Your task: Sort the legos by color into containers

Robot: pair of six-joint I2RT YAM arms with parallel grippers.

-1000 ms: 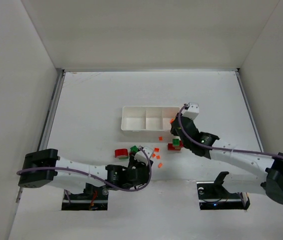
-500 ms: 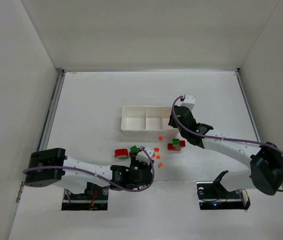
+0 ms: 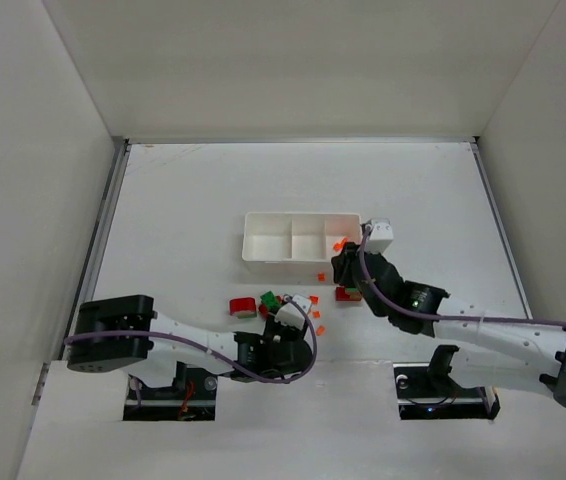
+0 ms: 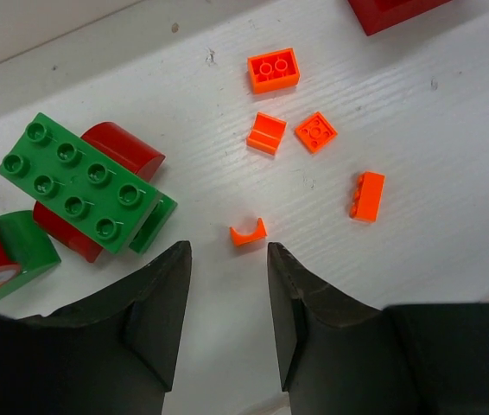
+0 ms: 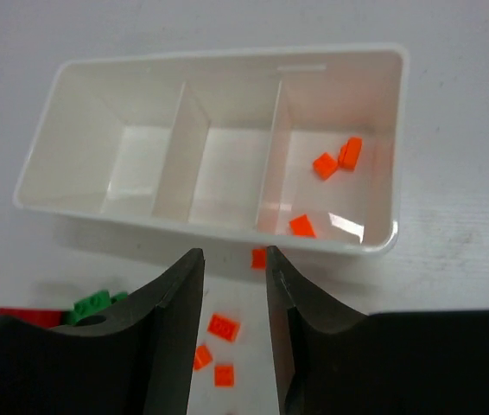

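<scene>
The white tray [image 3: 263, 248] has three compartments. In the right wrist view its right compartment [image 5: 374, 186] holds three orange pieces [image 5: 325, 164]; the other two compartments are bare. My right gripper [image 5: 234, 268] is open and empty, just in front of the tray's near wall, with one orange piece [image 5: 258, 258] between its tips on the table. It also shows in the top view [image 3: 343, 264]. My left gripper [image 4: 227, 259] is open and empty just short of a small orange arch piece [image 4: 248, 233]. Several orange pieces [image 4: 273, 70] lie beyond it. A green brick [image 4: 80, 181] lies on red bricks [image 4: 128, 147] to its left.
A red and green stack [image 3: 348, 291] sits under the right arm near the tray. A red brick [image 3: 241, 305] and a green one [image 3: 268, 298] lie left of the left gripper [image 3: 291, 303]. White walls enclose the table on three sides.
My right gripper has drawn back a little from the tray's right compartment, to above the table in front of it. My left gripper has crept slightly to the right.
</scene>
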